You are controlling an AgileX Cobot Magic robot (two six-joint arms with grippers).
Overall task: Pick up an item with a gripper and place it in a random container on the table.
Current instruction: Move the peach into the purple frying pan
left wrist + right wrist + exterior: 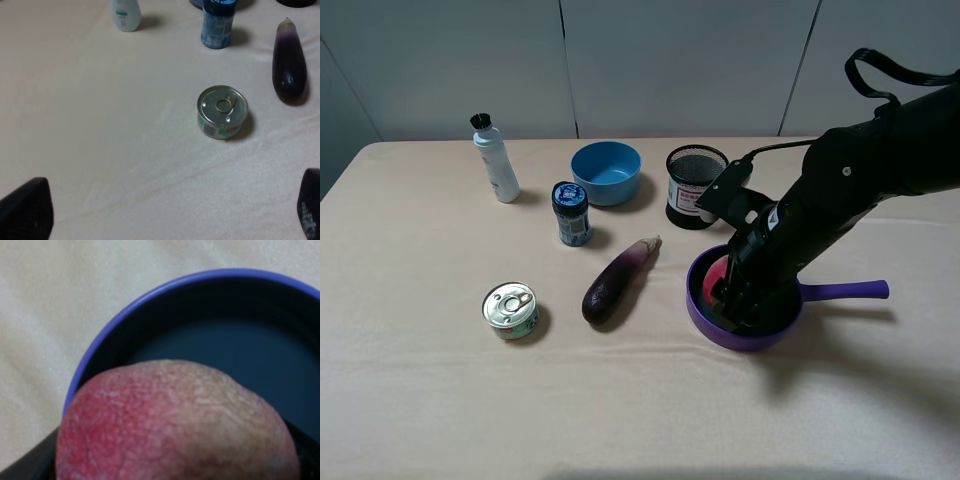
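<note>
The red-pink peach [714, 281] sits low inside the purple frying pan [696, 304], whose handle [850, 291] points right on the beige table [420, 400]. My right gripper [732, 300] reaches down into the pan and is shut on the peach. In the right wrist view the peach [175, 425] fills the lower frame between dark fingers [25, 467], just above the pan's dark inside, with its rim [150, 295] behind. My left gripper [165, 215] is open and empty, above the table near the tin can; it is out of the exterior high view.
A dark purple eggplant [618, 280] lies left of the pan. A silver tin can [511, 310] stands further left. A blue bowl [606, 172], a black mesh cup [696, 186], a blue-lidded jar [571, 213] and a white bottle [495, 160] stand at the back.
</note>
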